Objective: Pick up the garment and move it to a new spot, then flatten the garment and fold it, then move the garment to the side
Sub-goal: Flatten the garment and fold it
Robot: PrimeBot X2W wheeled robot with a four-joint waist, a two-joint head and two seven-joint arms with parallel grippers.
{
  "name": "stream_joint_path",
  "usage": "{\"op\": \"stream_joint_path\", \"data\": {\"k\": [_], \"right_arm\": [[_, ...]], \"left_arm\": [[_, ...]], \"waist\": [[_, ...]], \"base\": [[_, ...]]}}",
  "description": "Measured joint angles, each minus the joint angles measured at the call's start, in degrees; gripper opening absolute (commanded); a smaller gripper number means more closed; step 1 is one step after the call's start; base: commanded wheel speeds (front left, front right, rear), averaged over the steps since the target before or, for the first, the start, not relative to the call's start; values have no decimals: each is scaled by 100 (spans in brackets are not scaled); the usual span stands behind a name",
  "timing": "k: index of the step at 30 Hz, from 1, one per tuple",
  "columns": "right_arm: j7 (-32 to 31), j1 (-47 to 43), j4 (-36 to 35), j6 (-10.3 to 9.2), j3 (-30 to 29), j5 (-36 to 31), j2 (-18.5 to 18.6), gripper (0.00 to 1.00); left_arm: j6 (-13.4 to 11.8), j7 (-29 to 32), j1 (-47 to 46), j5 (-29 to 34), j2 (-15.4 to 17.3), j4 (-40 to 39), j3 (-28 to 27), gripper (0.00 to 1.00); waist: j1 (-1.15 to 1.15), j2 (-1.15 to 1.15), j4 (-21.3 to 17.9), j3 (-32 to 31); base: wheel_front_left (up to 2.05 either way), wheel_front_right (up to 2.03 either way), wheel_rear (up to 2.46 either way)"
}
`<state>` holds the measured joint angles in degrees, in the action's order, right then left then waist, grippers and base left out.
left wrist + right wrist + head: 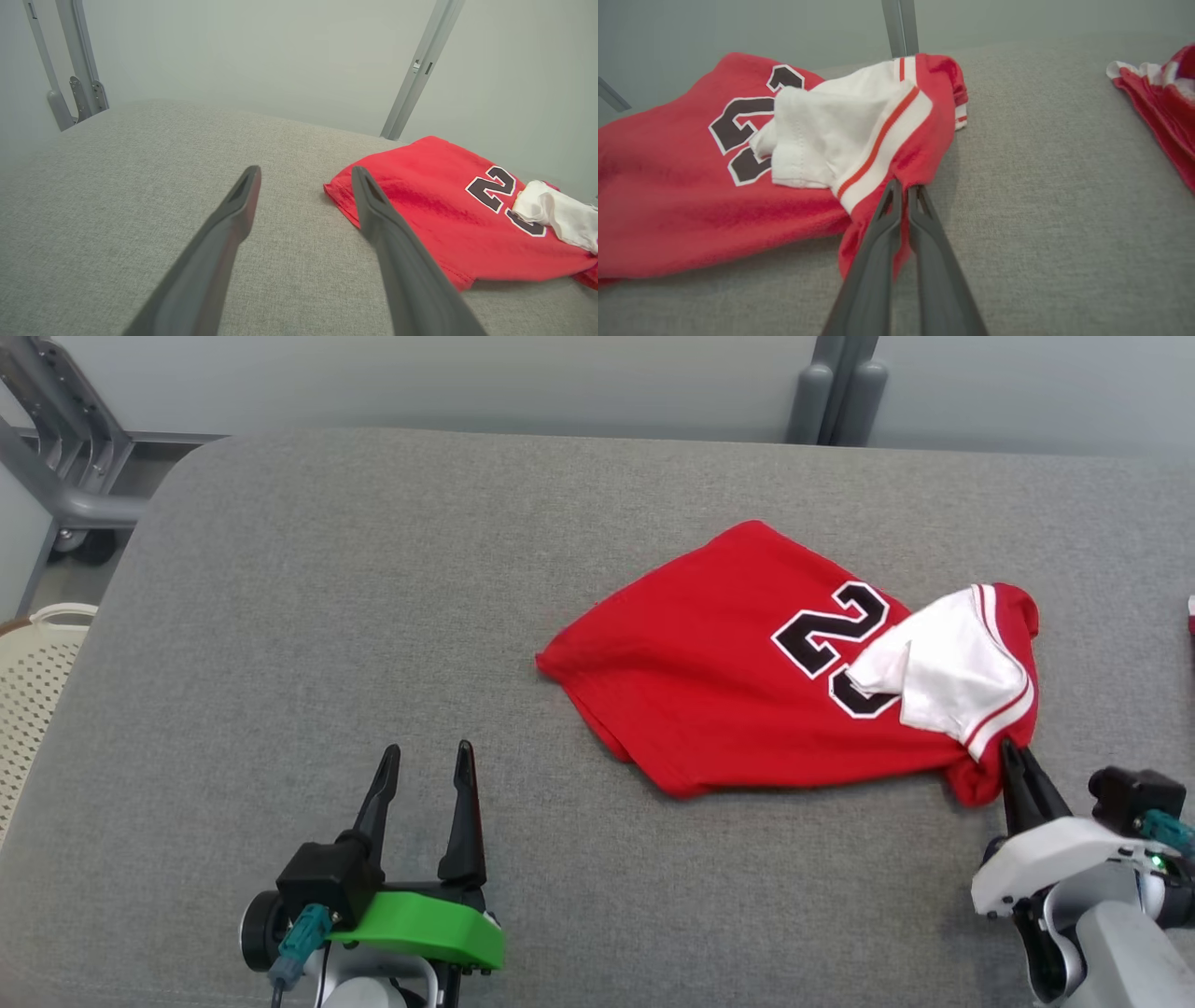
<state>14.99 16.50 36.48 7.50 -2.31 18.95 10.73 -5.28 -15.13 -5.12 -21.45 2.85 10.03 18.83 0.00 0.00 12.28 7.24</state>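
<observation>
Judging from how things lie, the work is just past its start: the garment (747,681), a red jersey with a dark white-edged number, lies crumpled on the right half of the grey counter (373,569) and looks carried to a new spot, but neither flattened nor folded. The right gripper (1018,749) has its two dark fingers pressed together on a bunched red corner at the garment's near right end, just below a white striped part that is flopped over the number. So the lift and the move to a new spot seem about done, while the smoothing, the folding and the final shift to the side are all left to do. The left gripper (428,751) rests low at the near left with its fingers spread wide, holding nothing, well apart from the garment's left point. Several things are hard to make out. The white part hides most of the number's second digit, and I cannot tell whether it is a sleeve or an inside face turned out. How many layers the right gripper pinches is hidden by the folds, as is whether the corner is off the counter or only puckered. A second red-and-white cloth (1157,102) lies well to the right and is cut off by the edge of the right wrist view. A pale perforated basket (37,672) is cropped at the left of the head view.
</observation>
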Motion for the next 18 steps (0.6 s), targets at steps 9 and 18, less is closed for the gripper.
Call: {"op": "stream_joint_path", "data": {"k": [9,18], "right_arm": [[0,-331,-433,0,-283,-330,-256,100],[2,-666,-1295,0,-438,-410,-332,100]], "left_arm": [[94,0,-147,37,0,162,122,100],[257,-1,-726,27,-2,1076,318,100]], "waist": [[0,0,-290,24],[0,0,-722,-31]], "base": [[0,0,0],[0,0,0]]}}
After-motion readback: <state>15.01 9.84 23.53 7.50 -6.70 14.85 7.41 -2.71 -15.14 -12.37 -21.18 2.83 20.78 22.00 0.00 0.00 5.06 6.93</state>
